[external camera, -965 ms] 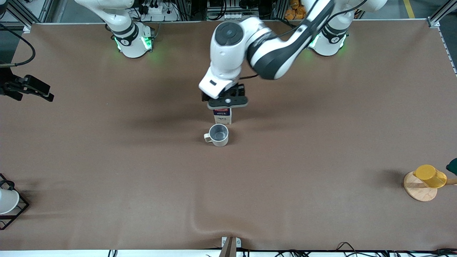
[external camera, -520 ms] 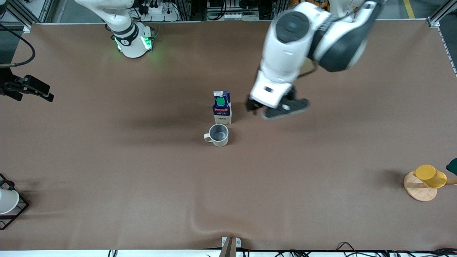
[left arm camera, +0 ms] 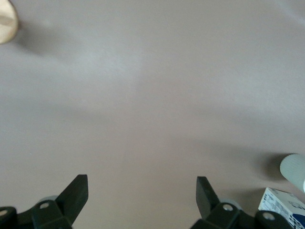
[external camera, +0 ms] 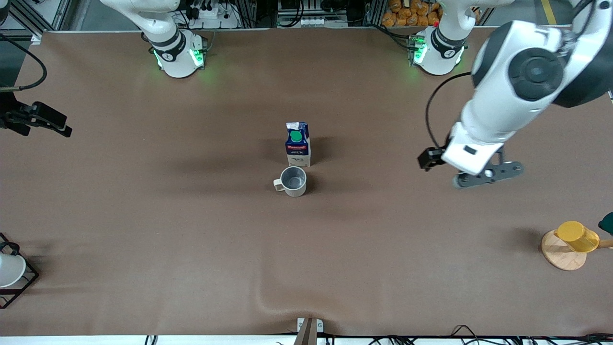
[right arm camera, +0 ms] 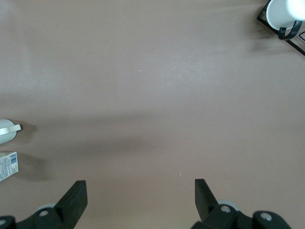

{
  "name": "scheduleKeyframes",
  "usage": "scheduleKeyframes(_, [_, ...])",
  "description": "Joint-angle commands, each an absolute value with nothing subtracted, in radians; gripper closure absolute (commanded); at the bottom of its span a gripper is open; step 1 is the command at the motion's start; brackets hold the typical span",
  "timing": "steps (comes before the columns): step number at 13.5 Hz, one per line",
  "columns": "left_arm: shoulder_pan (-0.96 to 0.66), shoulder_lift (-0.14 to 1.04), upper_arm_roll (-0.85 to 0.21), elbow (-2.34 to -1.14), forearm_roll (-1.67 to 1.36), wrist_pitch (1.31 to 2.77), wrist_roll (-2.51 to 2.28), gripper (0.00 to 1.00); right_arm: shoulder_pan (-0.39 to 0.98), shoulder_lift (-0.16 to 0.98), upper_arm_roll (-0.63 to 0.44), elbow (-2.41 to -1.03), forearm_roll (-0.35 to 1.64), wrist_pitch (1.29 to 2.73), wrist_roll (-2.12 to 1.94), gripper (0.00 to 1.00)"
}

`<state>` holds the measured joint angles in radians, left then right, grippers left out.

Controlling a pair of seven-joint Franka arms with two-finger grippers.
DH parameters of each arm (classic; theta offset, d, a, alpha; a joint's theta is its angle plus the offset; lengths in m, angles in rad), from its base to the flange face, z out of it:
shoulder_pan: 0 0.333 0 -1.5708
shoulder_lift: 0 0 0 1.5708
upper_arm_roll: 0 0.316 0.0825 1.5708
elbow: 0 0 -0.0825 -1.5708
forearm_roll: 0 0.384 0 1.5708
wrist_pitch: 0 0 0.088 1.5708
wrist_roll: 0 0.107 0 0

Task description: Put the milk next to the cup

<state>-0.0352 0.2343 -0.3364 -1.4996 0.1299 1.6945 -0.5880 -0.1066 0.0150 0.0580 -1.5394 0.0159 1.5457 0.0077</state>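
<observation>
Milk [external camera: 298,143] stands upright near the middle of the table [external camera: 143,215], its green cap facing the front camera, with the cup [external camera: 293,181] just beside it on the side nearer that camera; the two look close but I cannot tell whether they touch. The cup sits upright, its handle pointing toward the right arm's end of the table. Nothing grips the milk. The left tool [external camera: 471,172] hangs in the air over bare table, well apart from the milk and toward the left arm's end; its wrist view shows both fingers [left arm camera: 76,191] spread wide with only brown cloth between them, and a corner of the milk [left arm camera: 286,205] and the cup [left arm camera: 294,169] at the picture's edge. The right tool [external camera: 40,120] waits at the right arm's end of the table, also spread wide and holding nothing, its fingers [right arm camera: 74,198] over bare table in its wrist view, where the milk [right arm camera: 7,164] and cup [right arm camera: 7,130] show at the edge. A yellow cup [external camera: 577,235] hangs tilted on a wooden mug stand near the left arm's end, nearer the front camera. A white cup [external camera: 10,268] rests in a black wire rack [external camera: 21,287] at the right arm's end.
</observation>
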Motion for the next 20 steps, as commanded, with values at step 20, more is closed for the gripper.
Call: scheduleKeyframes(20, [0.141, 0.044, -0.130, -1.522, -0.038, 1.546, 0.127, 0.00, -0.124, 0.029, 0.075, -1.514, 0.018, 1.529, 0.000, 0.00])
